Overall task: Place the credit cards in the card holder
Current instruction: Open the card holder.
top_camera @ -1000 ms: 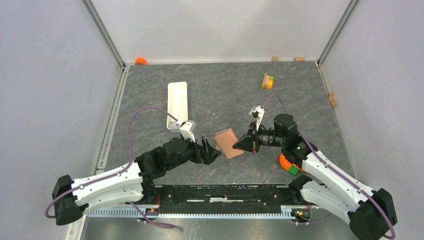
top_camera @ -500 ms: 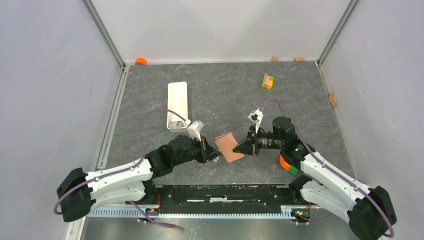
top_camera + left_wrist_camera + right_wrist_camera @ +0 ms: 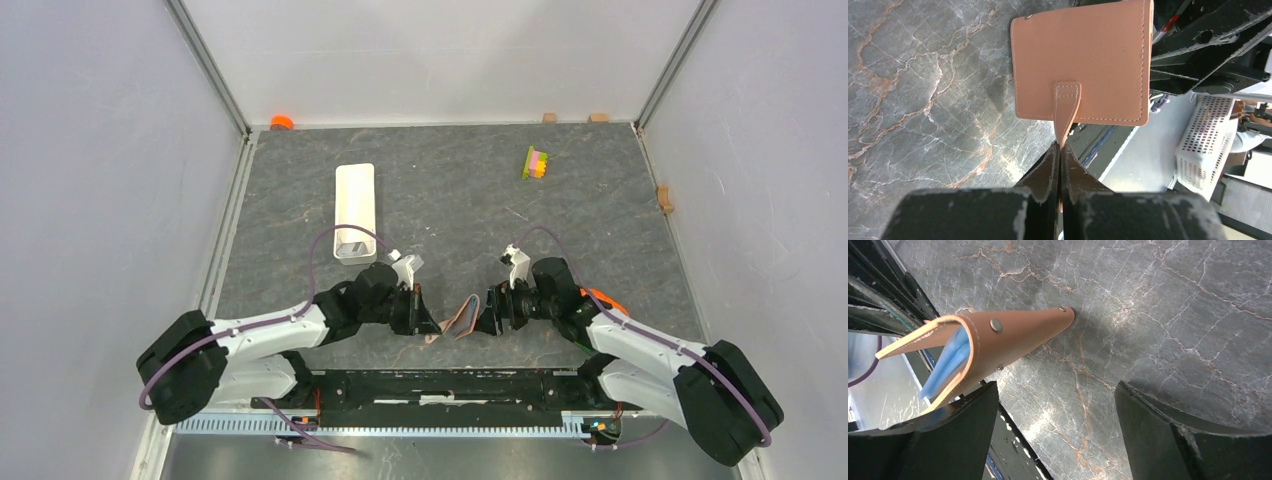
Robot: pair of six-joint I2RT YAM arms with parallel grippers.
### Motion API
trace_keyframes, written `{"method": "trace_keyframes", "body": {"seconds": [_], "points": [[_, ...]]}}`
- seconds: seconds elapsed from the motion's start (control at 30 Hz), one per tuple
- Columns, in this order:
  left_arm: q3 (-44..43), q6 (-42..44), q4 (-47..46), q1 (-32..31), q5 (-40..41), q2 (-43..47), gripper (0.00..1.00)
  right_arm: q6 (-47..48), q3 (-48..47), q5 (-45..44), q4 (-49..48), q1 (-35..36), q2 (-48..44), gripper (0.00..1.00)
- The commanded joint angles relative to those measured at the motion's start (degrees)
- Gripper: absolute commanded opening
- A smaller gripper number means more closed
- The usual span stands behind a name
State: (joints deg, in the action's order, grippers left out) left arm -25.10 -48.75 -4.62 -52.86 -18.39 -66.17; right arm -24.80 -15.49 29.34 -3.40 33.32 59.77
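Note:
The reddish-brown card holder (image 3: 460, 319) stands on edge, lifted near the table's front between both arms. My left gripper (image 3: 1060, 146) is shut on its strap tab, and the flat outer face of the card holder (image 3: 1080, 60) hangs just beyond the tips. In the top view the left gripper (image 3: 431, 324) sits at the holder's left side. In the right wrist view the card holder (image 3: 1018, 332) gapes slightly, and its blue plastic sleeves show inside. My right gripper (image 3: 1058, 410) is open with nothing between its fingers; in the top view the right gripper (image 3: 484, 318) is just right of the holder.
A long white tray (image 3: 355, 205) lies at the back left. A coloured block stack (image 3: 536, 162), an orange piece (image 3: 281, 122) and small wooden blocks (image 3: 549, 117) sit near the back and right walls. The black rail (image 3: 450, 385) runs along the near edge.
My left gripper closed on the holder's strap tab. The right gripper let go and opened. The holder came toward the front edge and tipped from flat onto its edge.

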Motion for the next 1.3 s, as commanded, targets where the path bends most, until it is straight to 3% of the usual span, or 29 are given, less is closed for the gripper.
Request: {"method": "trace_keyframes", "body": {"seconds": [0.0,0.33,0.63,1.0,1.27], "points": [[-2.0,2.6,1.3,2.6,-5.1,-1.0,0.02,1.3,1.3,-0.3,-6.3,0.3,-2.6,0.91],[-2.9,2.5,1.0,5.8,-7.2,-3.0,0.02,0.4,2.4,-1.3,-9.8,3.6,-11.5,0.94],[-3.2,1.7,1.3,6.1,-7.4,-3.1,0.02,-6.6,0.2,-19.7,-4.7,11.6,-20.6,0.96],[-3.1,1.9,2.2,6.5,-6.8,-3.0,0.02,-9.8,-2.1,-38.2,-0.4,28.0,-12.5,0.91],[-3.1,2.8,4.3,7.2,-6.7,-1.7,0.02,-10.0,-2.9,-49.6,0.8,29.6,-7.7,0.74]]}}
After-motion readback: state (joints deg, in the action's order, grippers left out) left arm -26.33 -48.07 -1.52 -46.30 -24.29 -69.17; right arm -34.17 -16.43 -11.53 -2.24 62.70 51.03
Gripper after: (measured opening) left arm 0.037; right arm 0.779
